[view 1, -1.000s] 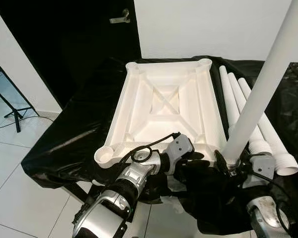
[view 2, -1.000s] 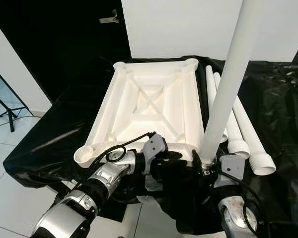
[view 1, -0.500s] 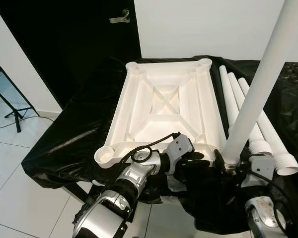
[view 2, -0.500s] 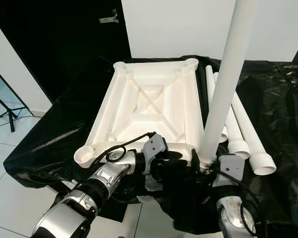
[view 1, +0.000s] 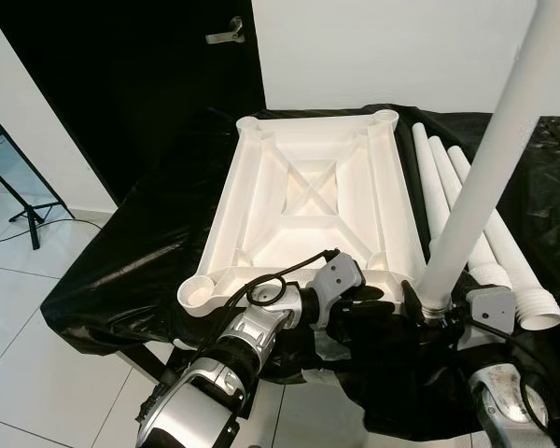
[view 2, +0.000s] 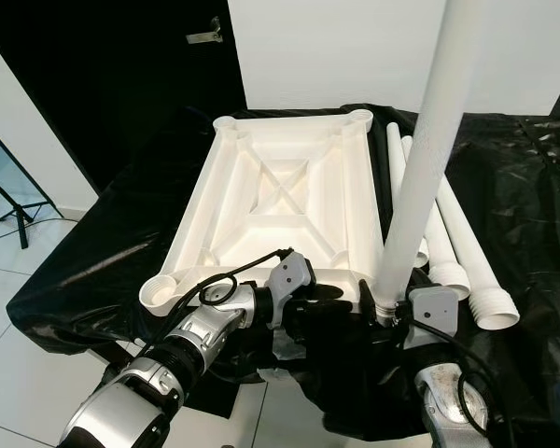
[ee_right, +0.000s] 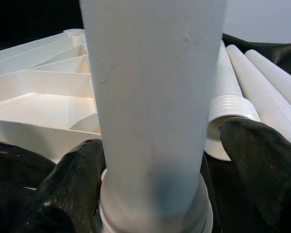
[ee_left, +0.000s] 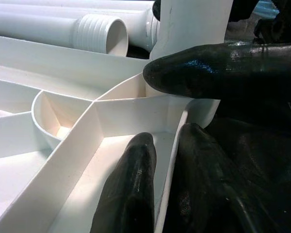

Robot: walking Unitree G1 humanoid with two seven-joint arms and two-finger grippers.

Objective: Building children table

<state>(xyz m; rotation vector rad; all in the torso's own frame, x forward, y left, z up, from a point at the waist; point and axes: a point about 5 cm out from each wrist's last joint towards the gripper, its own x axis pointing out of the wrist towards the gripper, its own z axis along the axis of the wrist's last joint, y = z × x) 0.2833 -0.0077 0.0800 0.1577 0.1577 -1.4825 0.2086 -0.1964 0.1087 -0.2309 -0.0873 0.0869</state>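
A white children's tabletop point(view 1: 308, 196) lies upside down on a black-draped surface, its ribs and corner sockets facing up. My left gripper point(view 1: 369, 301) is at the near edge, shut on the tabletop's rim point(ee_left: 174, 141) with one finger point(ee_left: 131, 194) inside the wall and the other outside. A long white table leg point(view 1: 476, 177) stands nearly upright at the near right corner, leaning slightly to the right. My right gripper point(view 1: 436, 313) is open around its lower end, a finger point(ee_right: 72, 189) on each side of the leg point(ee_right: 150, 107).
Three spare white legs point(view 1: 504, 252) lie side by side right of the tabletop, threaded ends toward me. The black sheet point(view 1: 140, 252) hangs over the surface's near and left edges. White tiled floor point(view 1: 19, 308) and a stand's feet are at the left.
The right wrist has shifted slightly around the base of the leg, and the leg's tilt has changed a little. The left gripper and tabletop have stayed put.
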